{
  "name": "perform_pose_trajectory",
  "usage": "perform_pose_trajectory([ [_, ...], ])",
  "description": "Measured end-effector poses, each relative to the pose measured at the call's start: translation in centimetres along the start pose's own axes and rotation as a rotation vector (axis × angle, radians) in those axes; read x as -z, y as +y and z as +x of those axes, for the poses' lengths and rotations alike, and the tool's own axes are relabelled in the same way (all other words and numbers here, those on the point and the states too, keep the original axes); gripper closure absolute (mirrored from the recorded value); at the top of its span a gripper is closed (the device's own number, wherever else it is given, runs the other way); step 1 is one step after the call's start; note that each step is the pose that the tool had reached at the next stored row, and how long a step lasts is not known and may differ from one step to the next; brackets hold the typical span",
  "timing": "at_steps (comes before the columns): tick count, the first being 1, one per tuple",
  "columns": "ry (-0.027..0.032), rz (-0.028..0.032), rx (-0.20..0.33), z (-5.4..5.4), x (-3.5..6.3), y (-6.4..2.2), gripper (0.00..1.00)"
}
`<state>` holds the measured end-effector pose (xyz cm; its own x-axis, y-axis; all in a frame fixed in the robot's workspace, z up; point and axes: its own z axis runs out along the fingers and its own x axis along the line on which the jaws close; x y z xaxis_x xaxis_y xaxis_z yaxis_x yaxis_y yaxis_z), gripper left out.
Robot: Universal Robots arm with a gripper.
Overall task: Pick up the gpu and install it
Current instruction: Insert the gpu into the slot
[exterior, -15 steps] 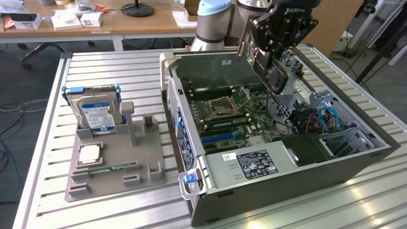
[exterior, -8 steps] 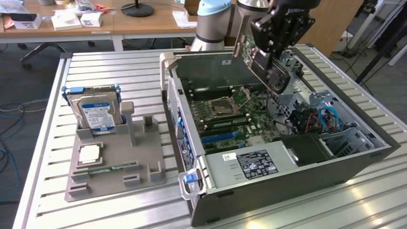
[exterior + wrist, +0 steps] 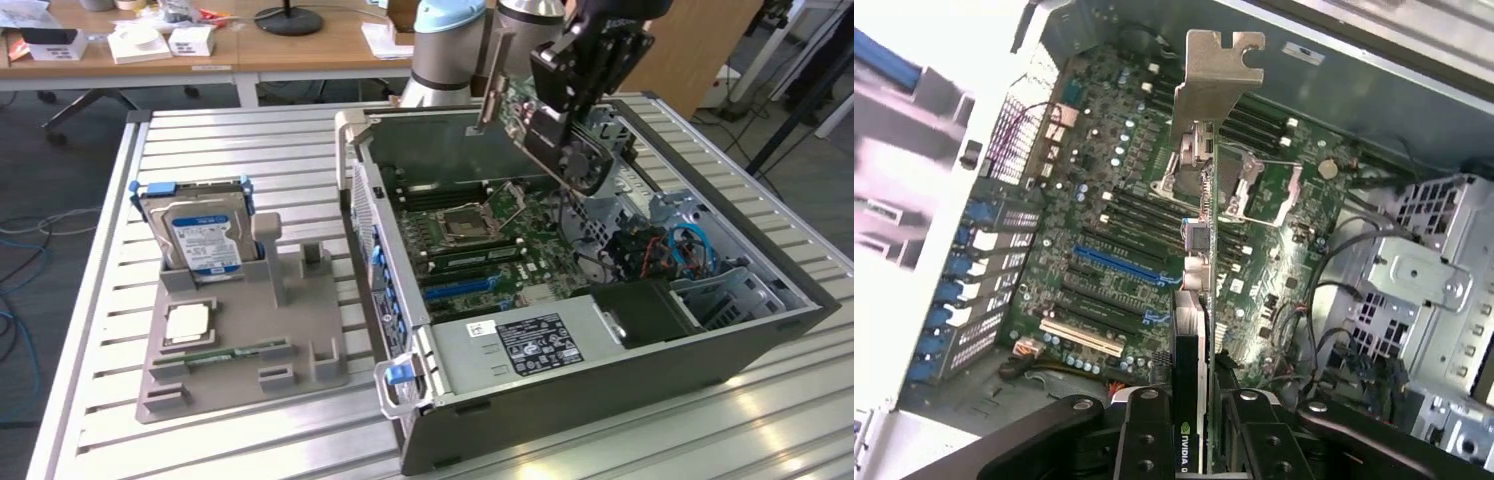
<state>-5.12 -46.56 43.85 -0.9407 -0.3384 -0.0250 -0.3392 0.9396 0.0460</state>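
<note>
On the worktop (image 3: pixel 240 150), a grey holder (image 3: pixel 247 340) is carrying a hard drive (image 3: pixel 210 245) upright beside the open computer case (image 3: pixel 627 390). Inside the case, a motherboard (image 3: pixel 467 235) is lying exposed. Farther back, the fingers (image 3: pixel 1144 440) are clamping the gpu (image 3: pixel 534 125) between them, tilted above that motherboard.

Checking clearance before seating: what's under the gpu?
The motherboard, with its CPU socket and blue slot. The gpu, held edge-on in the gripper, covers a narrow strip of board.
</note>
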Motion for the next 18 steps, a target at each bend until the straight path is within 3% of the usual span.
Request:
perform_pose_trajectory([
  [18,0.0146,-0.0080,0.318,0.00,-0.15,-0.01,0.73],
])
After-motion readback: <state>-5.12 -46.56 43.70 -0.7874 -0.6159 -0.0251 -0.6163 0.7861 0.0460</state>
